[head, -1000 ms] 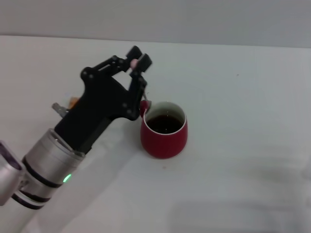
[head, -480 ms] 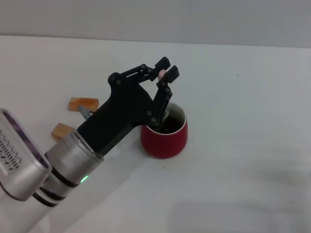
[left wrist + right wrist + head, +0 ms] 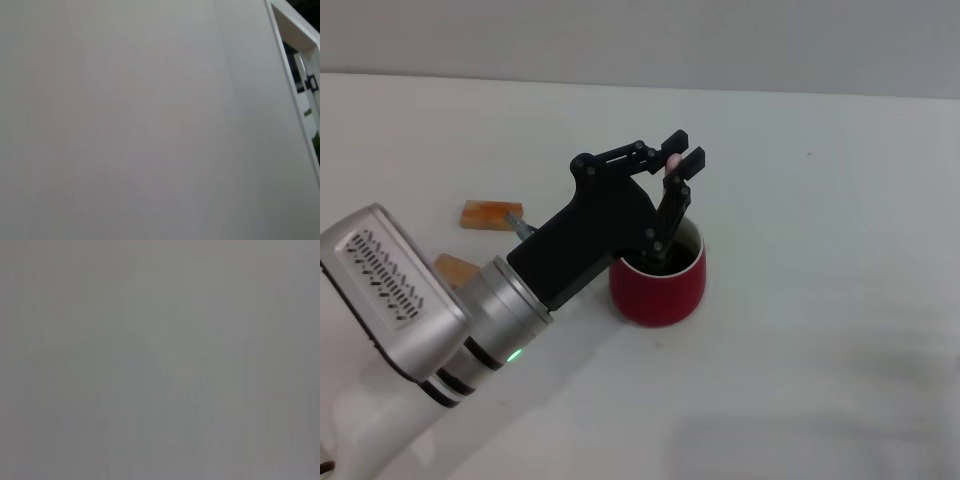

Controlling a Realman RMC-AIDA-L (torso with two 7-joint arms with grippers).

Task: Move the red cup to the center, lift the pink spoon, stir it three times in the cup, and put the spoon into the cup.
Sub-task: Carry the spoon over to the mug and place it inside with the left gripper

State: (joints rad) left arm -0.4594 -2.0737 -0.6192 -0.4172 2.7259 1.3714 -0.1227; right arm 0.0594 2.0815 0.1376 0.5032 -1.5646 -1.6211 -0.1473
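My left claw [image 3: 682,161] is above the cup [image 3: 657,283] and is clamped on the pink top of the spoon [image 3: 672,160], which I can just see between the fingertips. The lower part of the spoon is hidden behind the fingers, so I cannot tell if the bowl already touches the dark liquid. The cup stands about in the middle of the counter [image 3: 820,300], under the claw. I judge this is the stirring step. To do it well I would keep the spoon nearly upright, make small circles inside the rim, and not push the wall, because the cup could slide or spill. The right claw is not in view. Two wood blocks [image 3: 491,214] lie close together on the left.
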